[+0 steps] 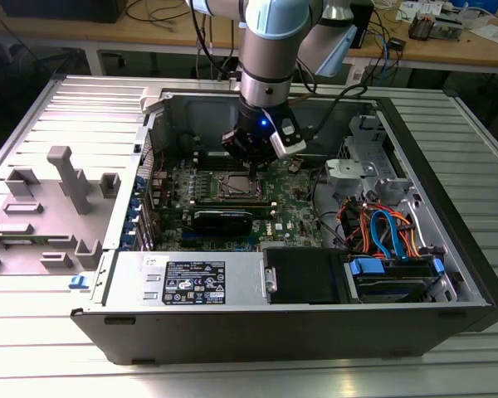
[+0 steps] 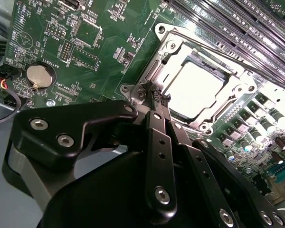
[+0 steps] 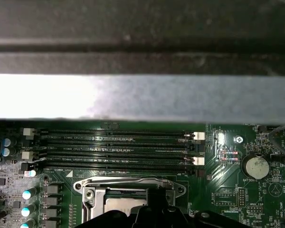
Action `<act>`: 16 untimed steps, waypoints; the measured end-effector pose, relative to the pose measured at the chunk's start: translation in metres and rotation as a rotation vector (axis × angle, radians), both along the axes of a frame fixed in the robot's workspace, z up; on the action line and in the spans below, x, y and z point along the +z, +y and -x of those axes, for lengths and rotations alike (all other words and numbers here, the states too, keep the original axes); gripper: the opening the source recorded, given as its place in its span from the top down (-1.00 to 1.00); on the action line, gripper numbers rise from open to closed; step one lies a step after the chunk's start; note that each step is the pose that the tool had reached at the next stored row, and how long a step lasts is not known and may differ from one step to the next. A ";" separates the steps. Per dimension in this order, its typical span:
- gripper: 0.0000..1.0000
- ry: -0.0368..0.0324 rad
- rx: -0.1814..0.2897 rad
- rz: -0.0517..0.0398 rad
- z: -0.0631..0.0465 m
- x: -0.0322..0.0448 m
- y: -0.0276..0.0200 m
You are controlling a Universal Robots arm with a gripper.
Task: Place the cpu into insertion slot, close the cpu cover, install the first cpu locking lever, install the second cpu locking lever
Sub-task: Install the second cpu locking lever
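Observation:
The cpu (image 2: 194, 85) lies in the socket on the green motherboard (image 2: 90, 52), its bright metal top showing through the window of the cpu cover (image 2: 173, 47). The cover lies flat over the socket. My gripper (image 2: 160, 99) is shut, its black fingertips together and down at the socket's corner, right by the cover's edge. In the exterior view the gripper (image 1: 251, 166) hangs inside the open computer case just over the socket (image 1: 236, 186). In the first wrist view a thin lever rod (image 3: 128, 180) runs along the socket's edge on the memory-slot side.
Memory slots (image 3: 114, 147) run beside the socket, with the case wall (image 3: 133, 95) behind them. A coin battery (image 2: 37, 76) sits on the board. A black graphics card (image 1: 222, 220), a drive bay with coloured cables (image 1: 390, 232) and the power supply (image 1: 191, 282) crowd the case.

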State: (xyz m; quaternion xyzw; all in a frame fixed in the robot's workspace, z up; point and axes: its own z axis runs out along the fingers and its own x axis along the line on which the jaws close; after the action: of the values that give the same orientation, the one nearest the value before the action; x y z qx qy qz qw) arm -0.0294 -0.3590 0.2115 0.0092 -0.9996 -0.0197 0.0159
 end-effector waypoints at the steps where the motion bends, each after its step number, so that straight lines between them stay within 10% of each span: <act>1: 0.79 0.0000 0.000 0.0000 0.000 0.0000 0.0000; 16: 0.79 0.0001 0.000 0.0002 0.000 0.0002 -0.0014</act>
State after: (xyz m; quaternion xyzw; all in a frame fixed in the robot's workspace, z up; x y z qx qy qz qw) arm -0.0295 -0.3604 0.2116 0.0092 -0.9996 -0.0196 0.0159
